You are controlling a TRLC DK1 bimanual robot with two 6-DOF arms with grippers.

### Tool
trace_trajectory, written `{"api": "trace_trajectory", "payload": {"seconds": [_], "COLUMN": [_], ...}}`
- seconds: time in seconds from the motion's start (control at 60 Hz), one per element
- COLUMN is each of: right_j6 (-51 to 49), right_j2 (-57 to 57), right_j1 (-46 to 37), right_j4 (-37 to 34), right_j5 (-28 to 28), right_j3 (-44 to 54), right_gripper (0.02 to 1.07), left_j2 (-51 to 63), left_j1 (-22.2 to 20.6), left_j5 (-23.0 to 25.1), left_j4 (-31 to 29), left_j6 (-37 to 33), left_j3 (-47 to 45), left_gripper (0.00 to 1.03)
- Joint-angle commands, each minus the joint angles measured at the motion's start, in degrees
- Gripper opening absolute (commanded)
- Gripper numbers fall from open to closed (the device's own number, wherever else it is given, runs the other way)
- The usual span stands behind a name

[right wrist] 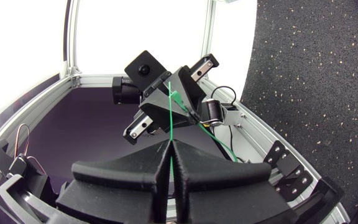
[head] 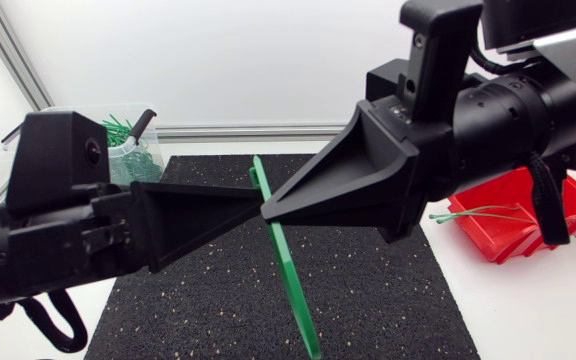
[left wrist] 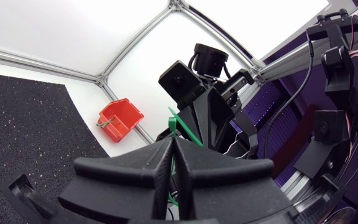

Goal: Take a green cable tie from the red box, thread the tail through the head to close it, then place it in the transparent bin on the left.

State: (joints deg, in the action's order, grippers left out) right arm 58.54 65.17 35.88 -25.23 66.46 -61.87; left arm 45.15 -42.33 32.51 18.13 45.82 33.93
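Your green cable tie (head: pixel 290 275) is a strip bent back on itself into a narrow loop, held slanting over the middle of the black mat (head: pixel 388 290). Your left gripper (head: pixel 250 208) and right gripper (head: pixel 271 210) meet tip to tip there, both clamped tight on it.

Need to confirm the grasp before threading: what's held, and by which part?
The green cable tie: left tool pinches it at the head end, right tool near the tail's tip; the longer stretch is free.
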Motion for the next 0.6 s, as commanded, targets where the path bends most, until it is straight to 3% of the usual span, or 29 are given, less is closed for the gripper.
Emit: {"api": "trace_trajectory", "payload": {"seconds": [0.0, 0.167, 0.583], "right_j6": [1.31, 1.31, 1.4], "right_j2": [0.49, 0.31, -2.5], "right_j1": [-0.37, -0.28, 0.6], "right_j4": [0.62, 0.54, 0.19], "right_j5": [0.52, 0.52, 0.52], "right_j3": [0.87, 0.96, 2.89], "right_gripper": [0.08, 0.08, 0.08], "left_j2": [-0.67, -1.55, -0.76], "left_j1": [-1.62, -3.73, -0.83], "left_j5": [-1.05, -4.3, -4.39], "left_j4": [-0.02, -0.73, -0.46], "left_j6": [-1.26, -3.64, -3.72], "left_j3": [1.75, 1.4, 2.19], "left_gripper": [0.04, 0.04, 0.04]}}
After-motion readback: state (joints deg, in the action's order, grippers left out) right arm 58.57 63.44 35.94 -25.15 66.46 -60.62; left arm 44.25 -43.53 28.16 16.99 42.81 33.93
